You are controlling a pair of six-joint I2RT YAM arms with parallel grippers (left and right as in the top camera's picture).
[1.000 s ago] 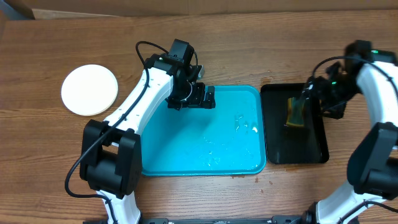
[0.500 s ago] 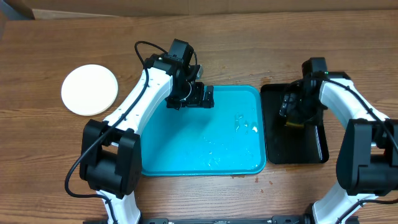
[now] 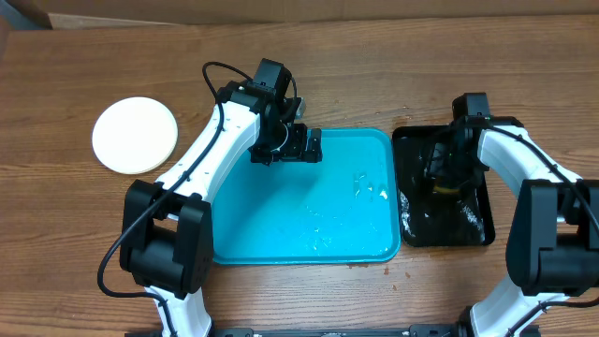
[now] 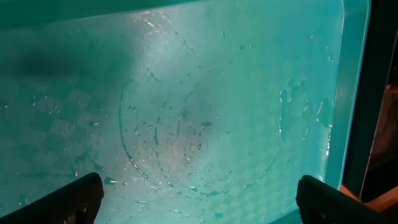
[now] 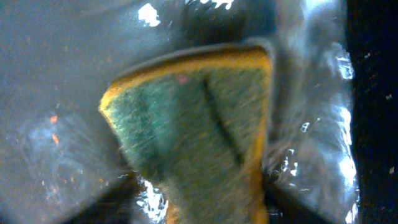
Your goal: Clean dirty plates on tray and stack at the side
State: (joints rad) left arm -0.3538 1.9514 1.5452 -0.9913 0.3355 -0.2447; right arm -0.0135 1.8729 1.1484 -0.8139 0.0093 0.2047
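Note:
The turquoise tray [image 3: 281, 215] lies mid-table, wet and with no plate on it; water drops and a ring mark show on it in the left wrist view [image 4: 186, 93]. A white plate [image 3: 135, 135] rests on the table far left; I cannot tell whether more lie under it. My left gripper [image 3: 309, 145] [image 4: 199, 199] hovers open over the middle of the tray's far part, holding nothing. Over the black tray, my right gripper [image 3: 445, 168] [image 5: 199, 199] is shut on a green-and-yellow sponge [image 3: 445, 185] [image 5: 193, 124], which is creased between the fingers.
The narrow black tray [image 3: 473, 229] [image 5: 62, 62] stands right of the turquoise one, wet with glinting water and small orange specks. Bare wooden table surrounds both trays. A cardboard edge runs along the far side.
My right gripper moved left and down onto the sponge and closed around it. Water now glints on the black tray's near end. The left arm has not moved.

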